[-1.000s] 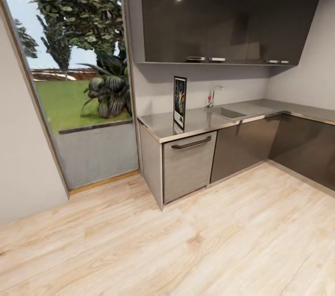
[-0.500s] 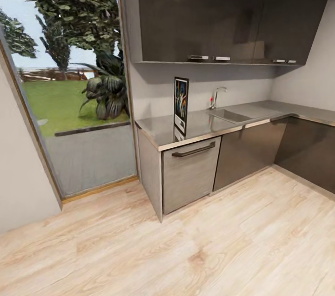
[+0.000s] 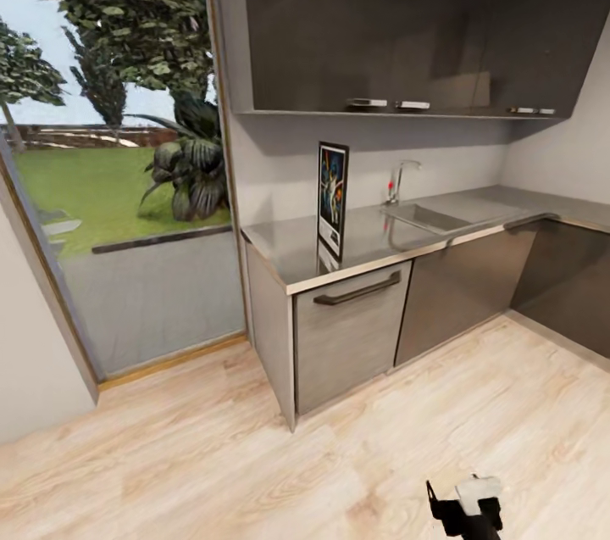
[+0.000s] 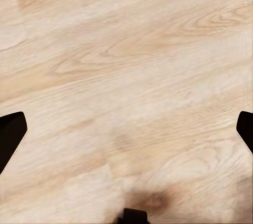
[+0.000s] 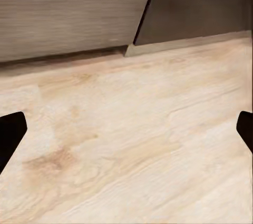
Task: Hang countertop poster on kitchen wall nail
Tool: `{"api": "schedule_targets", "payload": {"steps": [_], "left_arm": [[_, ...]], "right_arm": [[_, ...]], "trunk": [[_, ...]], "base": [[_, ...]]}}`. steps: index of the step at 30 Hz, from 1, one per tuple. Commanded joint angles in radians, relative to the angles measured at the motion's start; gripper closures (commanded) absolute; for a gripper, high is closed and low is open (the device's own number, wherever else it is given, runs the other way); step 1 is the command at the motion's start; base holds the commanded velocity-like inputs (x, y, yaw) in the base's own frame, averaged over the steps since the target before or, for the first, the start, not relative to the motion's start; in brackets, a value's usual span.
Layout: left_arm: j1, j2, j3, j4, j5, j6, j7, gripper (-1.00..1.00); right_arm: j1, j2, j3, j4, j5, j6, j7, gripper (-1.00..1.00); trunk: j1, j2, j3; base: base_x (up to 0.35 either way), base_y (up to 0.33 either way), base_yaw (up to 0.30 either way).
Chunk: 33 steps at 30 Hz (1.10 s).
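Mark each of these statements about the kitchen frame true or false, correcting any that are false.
1. The poster stands upright on the kitchen countertop. True.
2. The poster is right of the tap. False: it is left of it.
3. The right gripper holds the poster. False: its fingers are spread over bare floor.
4. The left gripper is open over wood flooring. True.
5. The sink is set in the countertop. True.

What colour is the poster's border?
Black; the poster shows best in the head view.
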Motion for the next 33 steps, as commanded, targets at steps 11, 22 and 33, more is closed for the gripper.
{"api": "schedule_targets", "payload": {"steps": [11, 22, 33], "left_arm": [[0.0, 0.0, 0.018, -0.001, 0.0, -0.001, -0.001, -1.0], [0.0, 0.0, 0.019, 0.0, 0.0, -0.001, -0.001, -1.0], [0.0, 0.0, 0.031, -0.001, 0.0, -0.004, 0.0, -1.0]], "right_arm": [[-0.04, 0.042, -0.043, -0.463, 0.001, 0.202, -0.058, -1.0], [-0.298, 0.06, -0.039, -0.571, -0.002, 0.507, -0.034, -1.0], [-0.605, 0.06, -0.027, -0.561, -0.032, 0.755, 0.209, -1.0]], "trunk": [[0.001, 0.0, -0.001], [0.001, 0.0, -0.001], [0.001, 0.0, -0.001]], "base": [[0.339, 0.0, 0.0], [0.339, 0.0, 0.0], [0.247, 0.0, 0.0]]}}
